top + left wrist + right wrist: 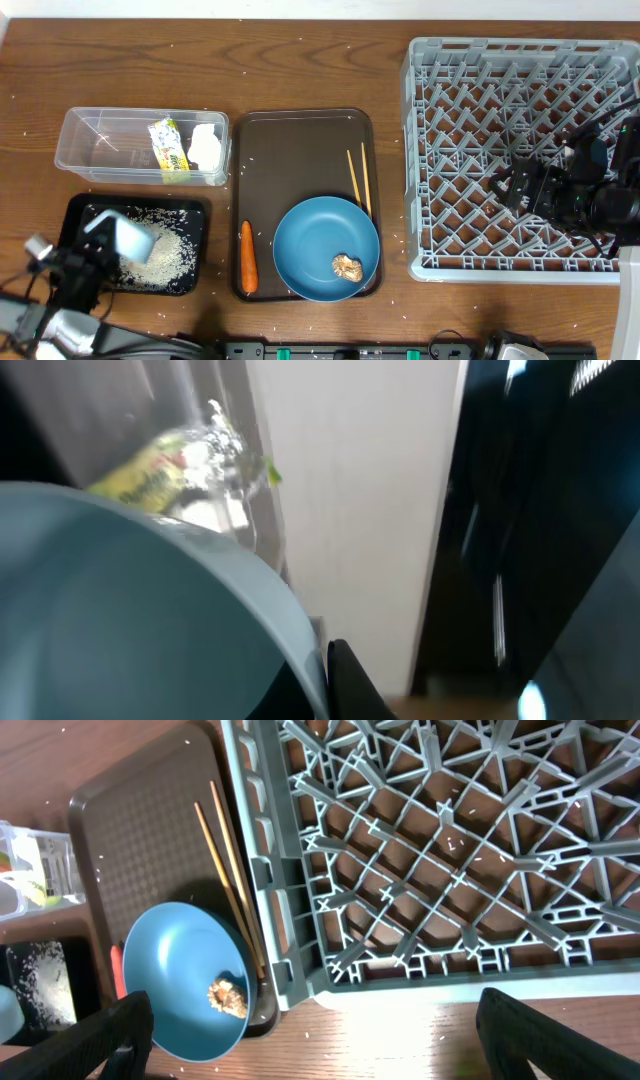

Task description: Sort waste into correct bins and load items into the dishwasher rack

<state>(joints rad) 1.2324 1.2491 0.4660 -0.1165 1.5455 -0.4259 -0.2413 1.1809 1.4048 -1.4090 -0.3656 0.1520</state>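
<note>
Over rice-flecked wooden table [300,70]: left tool [97,235] clamps light-blue cup [130,240]; right tool [505,183] agape.

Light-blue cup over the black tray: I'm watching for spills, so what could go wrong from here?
1. The light-blue cup is tilted over the shallow black tray; grains already dot the table, so more rice may bounce out.
2. The left gripper seems to pinch only the cup's rim, so it might slip on the way to the rack.
3. The blue plate holds a food scrap; racking it first would carry waste along.
</note>
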